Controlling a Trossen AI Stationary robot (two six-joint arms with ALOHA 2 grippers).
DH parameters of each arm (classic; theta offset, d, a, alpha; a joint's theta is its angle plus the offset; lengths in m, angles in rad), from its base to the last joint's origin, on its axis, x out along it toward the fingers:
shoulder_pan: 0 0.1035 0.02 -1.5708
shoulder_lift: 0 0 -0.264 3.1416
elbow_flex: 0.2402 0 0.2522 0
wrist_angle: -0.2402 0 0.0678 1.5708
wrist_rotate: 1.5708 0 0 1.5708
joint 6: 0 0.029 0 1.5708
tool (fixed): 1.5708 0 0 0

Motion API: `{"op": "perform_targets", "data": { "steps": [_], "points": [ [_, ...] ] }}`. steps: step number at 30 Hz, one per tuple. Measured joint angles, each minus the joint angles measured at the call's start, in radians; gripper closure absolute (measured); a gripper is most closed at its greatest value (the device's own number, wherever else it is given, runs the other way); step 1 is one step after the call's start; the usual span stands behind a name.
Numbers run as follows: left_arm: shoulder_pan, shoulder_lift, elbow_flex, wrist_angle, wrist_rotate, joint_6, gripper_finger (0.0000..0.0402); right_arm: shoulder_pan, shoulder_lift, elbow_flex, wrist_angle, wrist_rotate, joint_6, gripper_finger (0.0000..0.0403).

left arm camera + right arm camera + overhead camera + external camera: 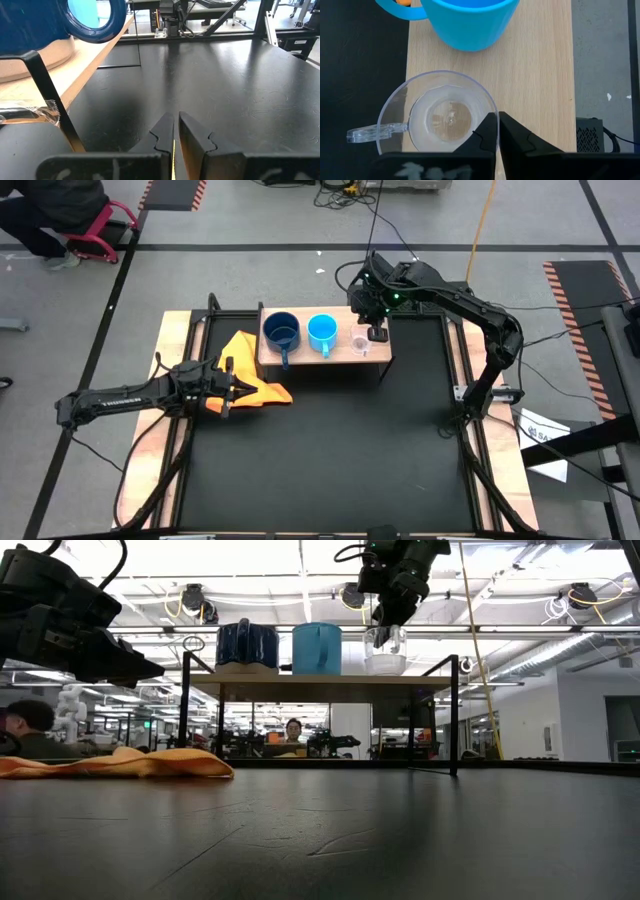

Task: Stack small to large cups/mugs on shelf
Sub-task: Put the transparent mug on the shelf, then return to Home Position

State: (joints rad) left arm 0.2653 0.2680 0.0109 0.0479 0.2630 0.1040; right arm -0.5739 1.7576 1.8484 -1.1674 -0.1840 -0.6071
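Nearest the low camera, black tabletop (330, 840). Above centre, the shelf (340, 358) carries all three cups in a row: dark blue mug (281, 333), light blue mug (322, 332), glass cup (360, 341). Placement looks nearly complete. The right gripper (495, 131), fingers closed, pinches the glass cup's rim; releasing remains. The left gripper (228, 387), nearly closed, rests over the orange cloth (250, 370) at left.

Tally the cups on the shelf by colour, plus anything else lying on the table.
Dark blue mug: 1
Light blue mug: 1
Clear glass cup: 1
Yellow-orange cloth: 1
Total: 4
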Motion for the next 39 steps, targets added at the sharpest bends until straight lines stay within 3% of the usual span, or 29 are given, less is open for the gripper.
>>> {"op": "perform_targets", "data": {
  "steps": [18,39],
  "points": [
    [0.0,0.0,0.0,0.0,0.002,0.0,0.0371,0.0,-0.021,-0.004,-0.015,0.001,0.005,0.0335],
    [0.0,0.008,0.0,0.0,0.009,-0.004,0.0371,0.007,-0.102,-0.002,0.064,0.0,0.033,0.0332]
  ]
}}
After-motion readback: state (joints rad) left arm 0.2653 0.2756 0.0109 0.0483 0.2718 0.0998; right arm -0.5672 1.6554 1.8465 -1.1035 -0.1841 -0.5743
